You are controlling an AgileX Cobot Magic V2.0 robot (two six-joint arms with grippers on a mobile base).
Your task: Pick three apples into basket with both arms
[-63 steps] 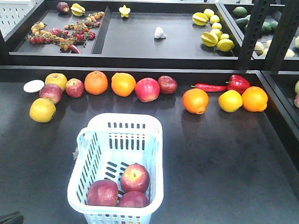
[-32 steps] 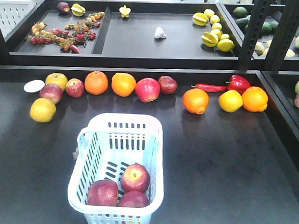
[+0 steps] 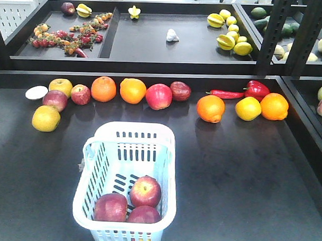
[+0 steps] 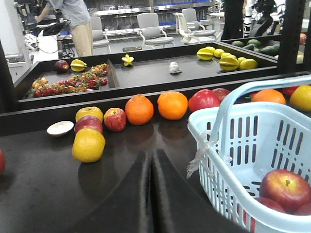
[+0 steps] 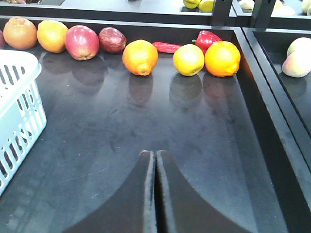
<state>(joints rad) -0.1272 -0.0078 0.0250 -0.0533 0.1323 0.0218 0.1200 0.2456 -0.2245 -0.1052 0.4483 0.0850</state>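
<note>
Three red apples lie together in the near end of the pale blue basket (image 3: pixel 133 129): one on top (image 3: pixel 145 191), one at the left (image 3: pixel 111 207), one at the front (image 3: pixel 143 214). Neither arm shows in the front view. In the left wrist view my left gripper (image 4: pixel 151 156) is shut and empty, low over the dark table just left of the basket (image 4: pixel 214 162), where three apples show inside. My right gripper (image 5: pixel 155 153) is also shut and empty over bare table, with the basket (image 5: pixel 19 97) off to its left.
A row of fruit lines the table's back edge: oranges (image 3: pixel 103 89) (image 3: pixel 210 108), loose red apples (image 3: pixel 158 96) (image 3: pixel 80 94), yellow fruits (image 3: pixel 45 118) (image 3: pixel 248 109), red peppers (image 3: pixel 256 90). Raised black trays (image 3: pixel 147 46) stand behind. Black posts (image 3: pixel 272 34) and a side ledge lie at the right.
A dark piece of the left arm at the bottom-left corner of the front view has slid out of sight. The basket, its apples and the fruit row have not moved.
</note>
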